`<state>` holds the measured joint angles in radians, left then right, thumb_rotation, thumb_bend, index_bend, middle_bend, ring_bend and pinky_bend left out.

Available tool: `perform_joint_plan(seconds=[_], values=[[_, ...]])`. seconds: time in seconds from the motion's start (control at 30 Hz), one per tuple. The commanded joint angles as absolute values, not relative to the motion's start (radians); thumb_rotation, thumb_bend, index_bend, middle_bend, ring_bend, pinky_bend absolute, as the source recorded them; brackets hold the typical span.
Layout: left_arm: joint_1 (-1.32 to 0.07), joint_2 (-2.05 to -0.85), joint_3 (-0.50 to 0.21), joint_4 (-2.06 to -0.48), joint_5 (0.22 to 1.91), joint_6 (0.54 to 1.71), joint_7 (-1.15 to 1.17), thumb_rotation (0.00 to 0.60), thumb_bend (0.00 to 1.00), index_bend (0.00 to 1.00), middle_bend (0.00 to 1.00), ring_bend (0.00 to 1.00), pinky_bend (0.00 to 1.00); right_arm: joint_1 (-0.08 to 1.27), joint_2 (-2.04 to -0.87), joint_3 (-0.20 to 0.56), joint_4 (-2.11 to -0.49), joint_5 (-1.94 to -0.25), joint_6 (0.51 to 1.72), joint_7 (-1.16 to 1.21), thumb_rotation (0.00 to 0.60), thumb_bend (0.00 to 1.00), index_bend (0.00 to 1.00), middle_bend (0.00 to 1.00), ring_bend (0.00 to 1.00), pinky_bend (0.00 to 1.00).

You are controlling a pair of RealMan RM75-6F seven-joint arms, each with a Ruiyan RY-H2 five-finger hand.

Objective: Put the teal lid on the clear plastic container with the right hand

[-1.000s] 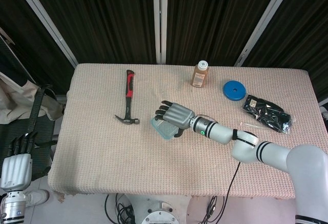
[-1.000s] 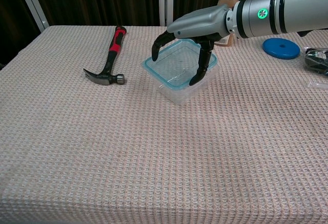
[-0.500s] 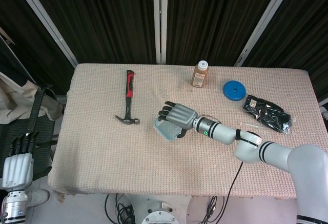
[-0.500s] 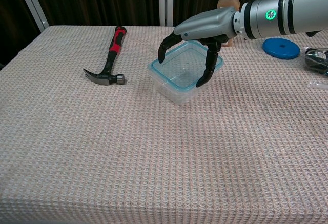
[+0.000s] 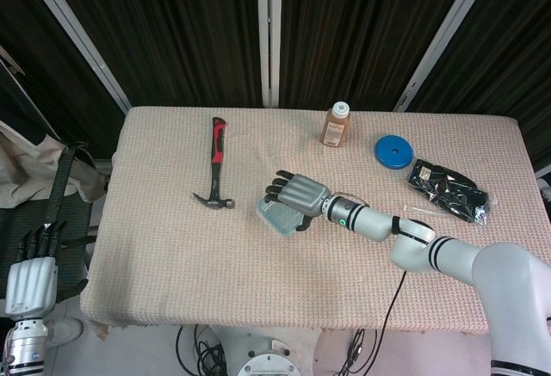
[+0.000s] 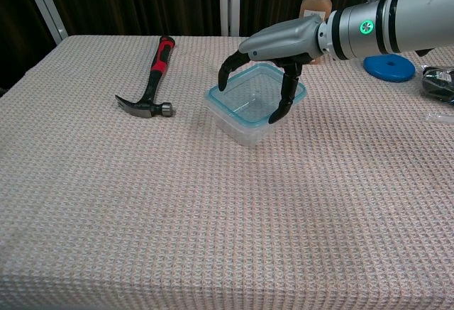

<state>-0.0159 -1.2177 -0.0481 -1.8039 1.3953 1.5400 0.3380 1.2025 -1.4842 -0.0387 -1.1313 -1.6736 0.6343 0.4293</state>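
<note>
I have the right hand [image 6: 277, 44] arched over the clear plastic container [image 6: 252, 108], palm down, and the teal lid [image 6: 257, 94] already sits on the container's rim near the middle of the surface [image 6: 213, 218]. The fingers [image 6: 286, 91] are spread and curled downward like a claw: on the near side one dark tip reaches the lid's right edge, and on the left another tip hangs by the left corner. The lid is held between the tips.

What the coming move turns on, as I judge it, is that the lid lies directly beneath the palm, so any seating push goes straight down, not sideways. The container sits turned diagonally to the surface's edges, its longer run going from near-left to far-right in the chest view, and the arm comes in from the right roughly along that run. The right hand is on the job; the left hand [image 5: 30, 268] hangs off the left edge, well apart, its dark digits pointing up and empty.

By my count:
- one container with one lid
- one hammer [image 6: 152, 83] to the left
- one brown bottle [image 5: 337, 125] at the far edge
- one blue disc [image 5: 393, 151] beside it to the right
- one black packet [image 5: 448, 188] at the far right
</note>
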Motion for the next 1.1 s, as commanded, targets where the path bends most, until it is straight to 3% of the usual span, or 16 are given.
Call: perform_joint_plan(seconds=[0.03,0.4,0.63,0.87,1.1], values=[[-0.017,-1.218,-0.048,-1.804,1.395,1.540,0.339,0.600,0.00,0.06,0.04,0.00,0.00,1.204,-1.485,-0.047,-1.130,-1.683,0.644,0.437,0.600,0.21,0.23,0.37,0.10,0.00],[-0.018,-1.219,-0.047,-1.804,1.394,1.538,0.342,0.600,0.00,0.06,0.04,0.00,0.00,1.214,-1.502,-0.055,-1.104,-1.675,0.633,0.450,0.600,0.20,0.20,0.36,0.09,0.00],[-0.016,-1.218,-0.046,-1.804,1.394,1.541,0.339,0.600,0.00,0.06,0.04,0.00,0.00,1.221,-1.490,-0.055,-1.122,-1.660,0.611,0.442,0.600,0.04,0.00,0.18,0.00,0.00],[-0.016,-1.220,-0.045,-1.800,1.399,1.543,0.334,0.600,0.00,0.06,0.04,0.00,0.00,1.209,-1.460,-0.052,-1.161,-1.648,0.625,0.411,0.600,0.03,0.00,0.06,0.00,0.00],[-0.016,-1.222,-0.046,-1.794,1.405,1.546,0.326,0.600,0.00,0.06,0.04,0.00,0.00,1.171,-1.412,-0.038,-1.219,-1.618,0.667,0.349,0.600,0.03,0.00,0.04,0.00,0.00]])
